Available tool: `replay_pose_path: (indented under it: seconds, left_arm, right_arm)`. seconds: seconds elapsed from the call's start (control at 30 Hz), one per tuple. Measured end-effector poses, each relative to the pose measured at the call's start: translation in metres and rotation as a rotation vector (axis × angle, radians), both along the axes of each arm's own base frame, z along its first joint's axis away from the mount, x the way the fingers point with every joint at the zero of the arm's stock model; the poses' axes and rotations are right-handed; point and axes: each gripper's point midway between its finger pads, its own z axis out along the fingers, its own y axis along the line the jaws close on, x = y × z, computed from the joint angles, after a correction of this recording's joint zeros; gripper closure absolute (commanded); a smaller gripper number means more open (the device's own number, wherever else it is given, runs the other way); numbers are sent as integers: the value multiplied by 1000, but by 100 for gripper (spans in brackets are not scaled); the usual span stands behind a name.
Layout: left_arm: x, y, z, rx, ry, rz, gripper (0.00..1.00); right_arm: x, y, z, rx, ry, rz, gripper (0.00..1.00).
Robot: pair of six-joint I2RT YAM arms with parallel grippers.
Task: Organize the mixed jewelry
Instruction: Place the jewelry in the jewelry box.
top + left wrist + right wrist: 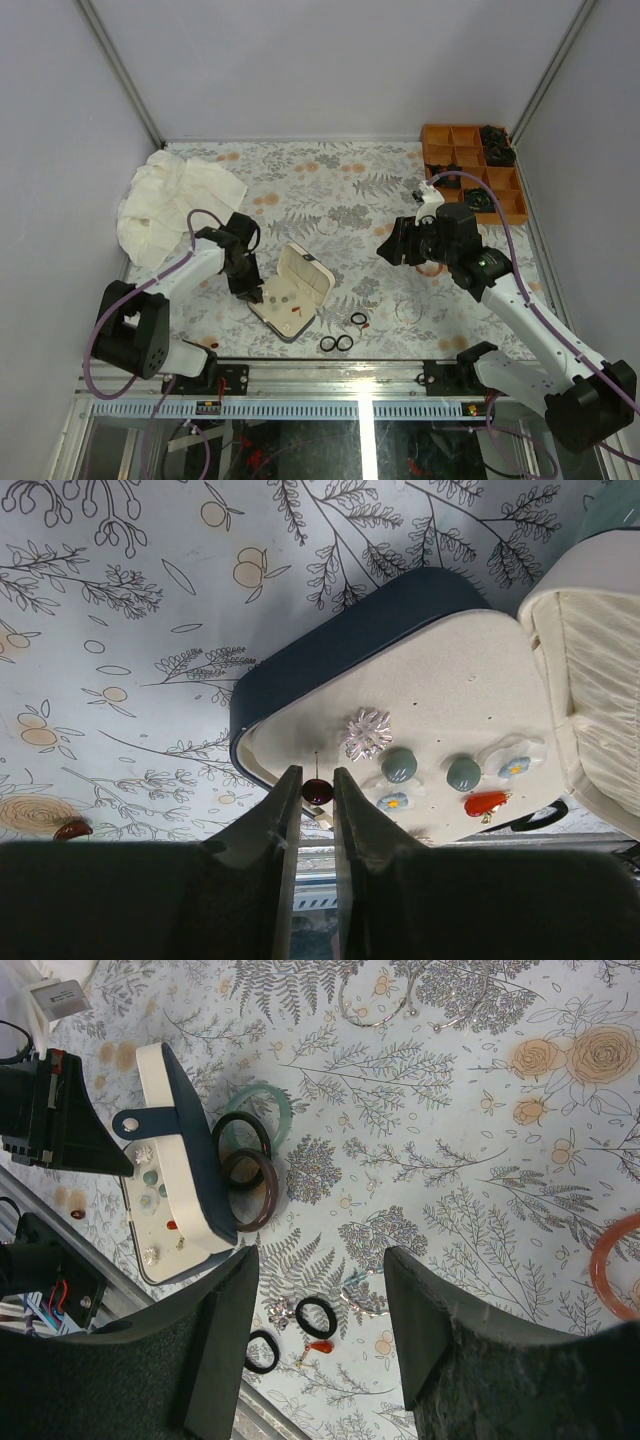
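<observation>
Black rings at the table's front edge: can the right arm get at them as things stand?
Probably yes. The right gripper is open and empty, and the black rings lie uncovered beside the case, with nothing over them.

Free table (330, 185) centre-rear; case (296, 285), black rings (337, 343) in front, cloth (175, 205) left.

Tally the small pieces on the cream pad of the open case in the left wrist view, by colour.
Silver snowflake stud: 1
Pale green round studs: 2
Blue flower studs: 2
Orange-red drop: 1
Dark red round bead: 0
Total: 6
One pale piece at the cream pad edge is partly hidden, not counted.
</observation>
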Motion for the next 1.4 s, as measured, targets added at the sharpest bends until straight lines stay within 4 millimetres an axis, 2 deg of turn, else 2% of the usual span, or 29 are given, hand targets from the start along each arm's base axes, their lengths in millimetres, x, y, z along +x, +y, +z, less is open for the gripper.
replay_pose_path:
  seconds: [1.4]
  left_arm:
    - [6, 6, 3, 12, -29, 19, 100]
  right_arm:
    - [-1, 1, 0, 1, 0, 6, 40]
